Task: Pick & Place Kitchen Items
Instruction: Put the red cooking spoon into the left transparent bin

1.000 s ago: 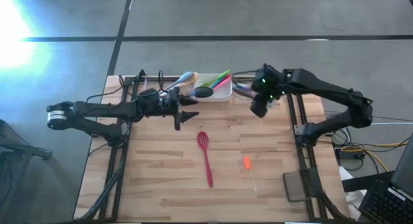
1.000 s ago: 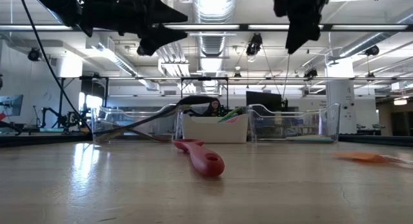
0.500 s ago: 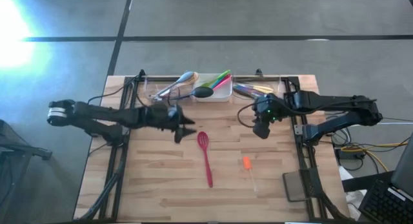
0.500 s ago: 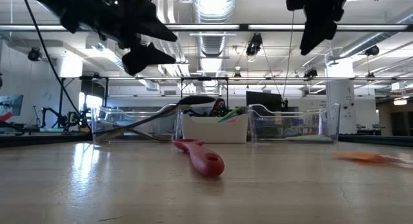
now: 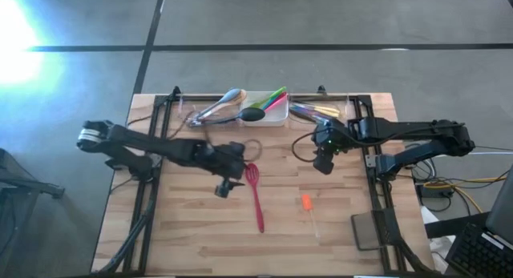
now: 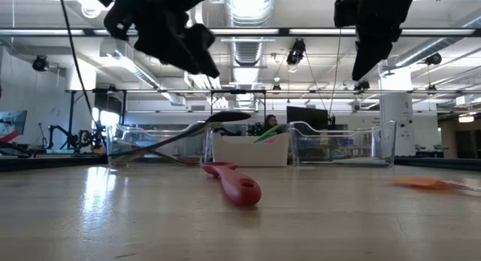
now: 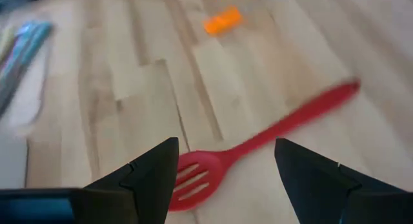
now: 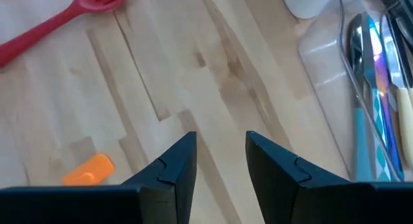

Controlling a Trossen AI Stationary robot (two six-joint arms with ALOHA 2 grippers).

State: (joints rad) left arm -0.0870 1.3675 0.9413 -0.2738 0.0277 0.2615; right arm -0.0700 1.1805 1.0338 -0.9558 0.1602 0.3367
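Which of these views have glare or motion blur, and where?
High view: strong glare at the upper left corner, off the table. Left wrist view: the red slotted spatula and orange piece are smeared by motion. Low view: bright ceiling lights, arms show as silhouettes.

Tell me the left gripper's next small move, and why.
Probably move right while lowering, toward the red spatula. The left gripper hangs open above the table, its fingers just left of the spatula's slotted head, and holds nothing. The right gripper waits, empty, near the clear tray.
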